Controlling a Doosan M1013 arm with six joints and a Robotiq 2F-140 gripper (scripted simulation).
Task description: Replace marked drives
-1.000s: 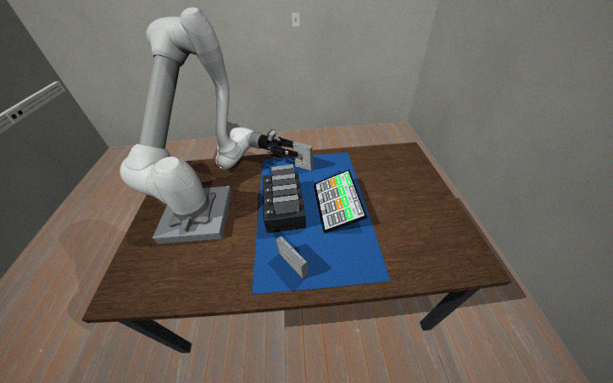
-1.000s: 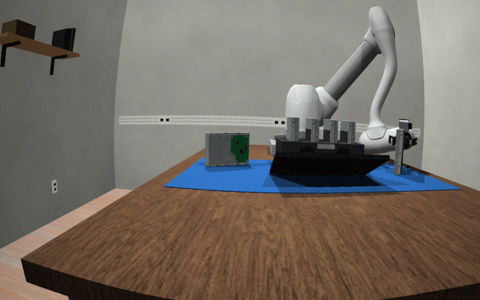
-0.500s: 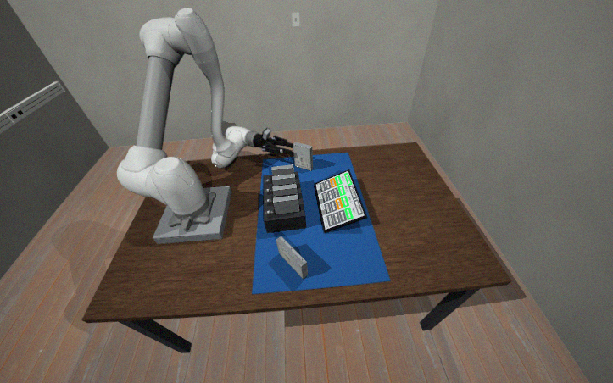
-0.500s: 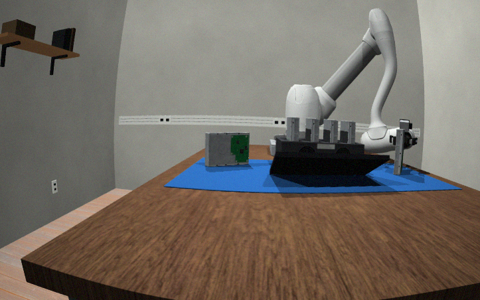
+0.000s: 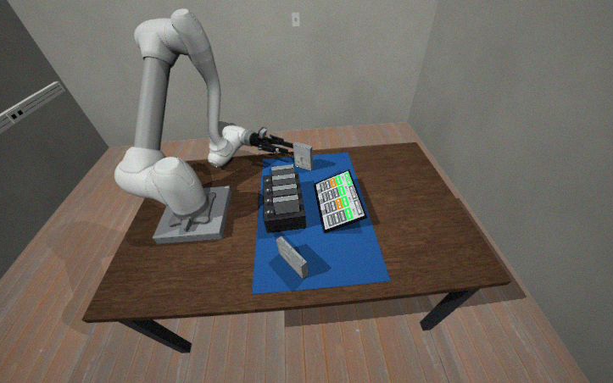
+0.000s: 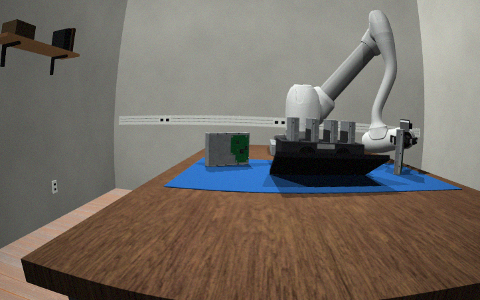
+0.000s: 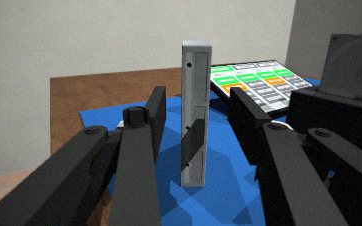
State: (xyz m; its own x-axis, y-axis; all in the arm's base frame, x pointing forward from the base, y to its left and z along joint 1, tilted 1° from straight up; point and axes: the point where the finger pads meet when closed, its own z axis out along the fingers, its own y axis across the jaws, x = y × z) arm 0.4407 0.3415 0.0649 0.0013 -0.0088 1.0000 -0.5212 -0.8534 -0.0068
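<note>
The screen [image 5: 340, 200] [image 7: 261, 82] shows green and orange blocks, its lettering too small to read. The pincer [image 5: 292, 148] [image 6: 401, 139] [image 7: 197, 103] gapes open, nothing gripped, facing an upright drive [image 5: 303, 156] [image 6: 398, 152] [image 7: 195, 115] on the blue mat [image 5: 347, 266] [image 6: 196, 178] [image 7: 106, 117], near the dock [image 5: 285, 222] [image 6: 318, 146] [image 7: 348, 112].

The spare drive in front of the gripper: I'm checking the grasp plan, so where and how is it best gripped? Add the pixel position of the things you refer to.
I'd grip the upper part of the spare drive [image 5: 303, 156] [image 6: 398, 152] [image 7: 195, 115] by its two broad faces, coming level at the narrow edge facing the gripper [image 5: 286, 146] [image 7: 197, 103]. It stands upright, thin between the open fingers, one on either side.
</note>
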